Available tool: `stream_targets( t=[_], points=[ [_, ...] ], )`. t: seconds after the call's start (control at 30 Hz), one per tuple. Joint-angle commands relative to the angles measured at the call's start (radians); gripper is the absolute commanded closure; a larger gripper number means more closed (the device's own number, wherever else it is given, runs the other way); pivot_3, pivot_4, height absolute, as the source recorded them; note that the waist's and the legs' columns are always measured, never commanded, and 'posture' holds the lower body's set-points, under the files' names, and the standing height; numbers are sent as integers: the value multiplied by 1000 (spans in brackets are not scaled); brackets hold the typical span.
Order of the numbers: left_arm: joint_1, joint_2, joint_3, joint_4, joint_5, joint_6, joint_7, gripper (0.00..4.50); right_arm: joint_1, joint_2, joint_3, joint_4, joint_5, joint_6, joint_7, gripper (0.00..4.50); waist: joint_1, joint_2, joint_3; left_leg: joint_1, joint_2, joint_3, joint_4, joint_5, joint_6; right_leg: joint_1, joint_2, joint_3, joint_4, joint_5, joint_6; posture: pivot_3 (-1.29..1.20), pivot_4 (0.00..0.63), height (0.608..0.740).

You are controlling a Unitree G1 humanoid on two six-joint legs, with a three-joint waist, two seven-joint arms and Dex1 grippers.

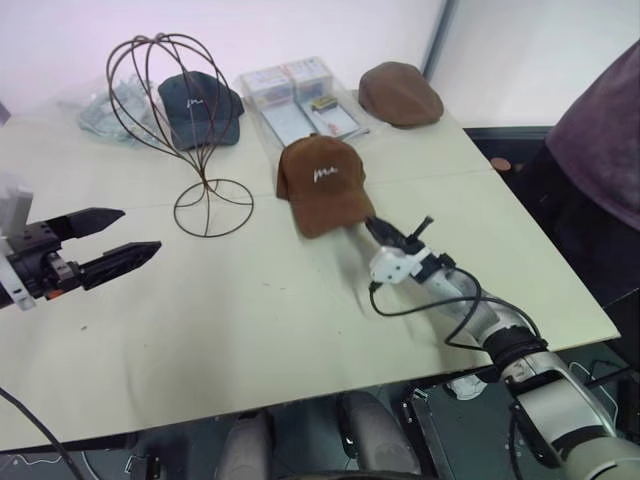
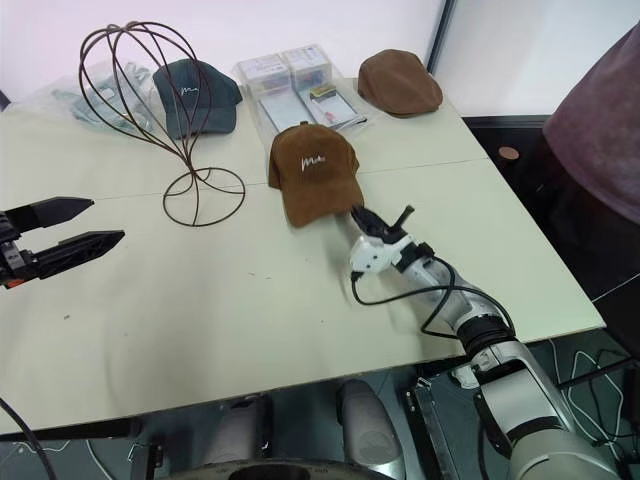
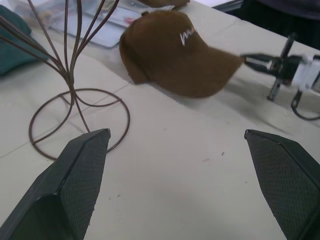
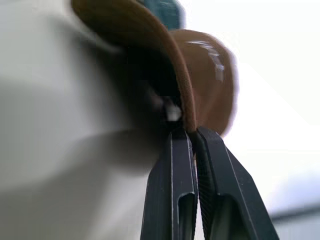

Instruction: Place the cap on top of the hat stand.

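The brown cap with white script on its front sits mid-table, its brim toward me and raised a little off the table. My right gripper is shut on the tip of that brim; the right wrist view shows both fingers pinching the brim's edge. The hat stand, a dark wire dome on a slim stem and ring base, stands to the left of the cap. My left gripper hangs open over the table's left side, apart from both, its fingers spread wide.
A dark navy cap lies behind the stand. A plain brown flat cap is at the back right. Clear plastic boxes sit between them. A person in a dark purple top stands past the table's right edge.
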Motion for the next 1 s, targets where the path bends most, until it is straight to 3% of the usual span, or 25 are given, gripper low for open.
stream_targets(
  t=[0.03, 0.17, 0.57, 0.8, 1.0],
  points=[
    [-7, 38, 68, 26, 23, -22, -19, 0, -57, 36, -99, -195, 61, 114, -2, 4480, 6, 1, 0, 0, 0, 0, -1, 0, 0, -1, 1, 0, 0, 0, 0, 0, 150, 740],
    [-16, 60, 84, 60, 44, -32, -38, 0, -125, 90, -159, -346, 79, 248, 8, 4480, 18, 3, 2, -16, 1, 0, -2, 0, 0, -20, 2, 0, 5, 1, -2, 0, 150, 740],
    [-125, 179, 140, 260, 103, -68, -126, 0, -390, 274, -144, -525, 137, 458, 94, 4480, 16, 6, 3, -16, 1, 0, -2, 0, 0, -20, 2, 0, 4, 1, -2, 0, 150, 740],
    [-191, 255, 205, 365, 141, -62, -185, 0, -395, 413, -73, -545, 170, 475, 125, 4480, 14, 6, 4, -16, 1, 1, -3, 0, 0, -20, 1, 0, 3, 1, -1, 0, 150, 740],
    [-176, 240, 257, 357, 167, -40, -209, 0, -360, 497, 4, -518, 158, 444, 124, 4480, 16, 6, 4, -16, 1, 1, -3, 0, 0, -21, 1, -1, 4, 1, -1, 0, 150, 740]
  ],
)
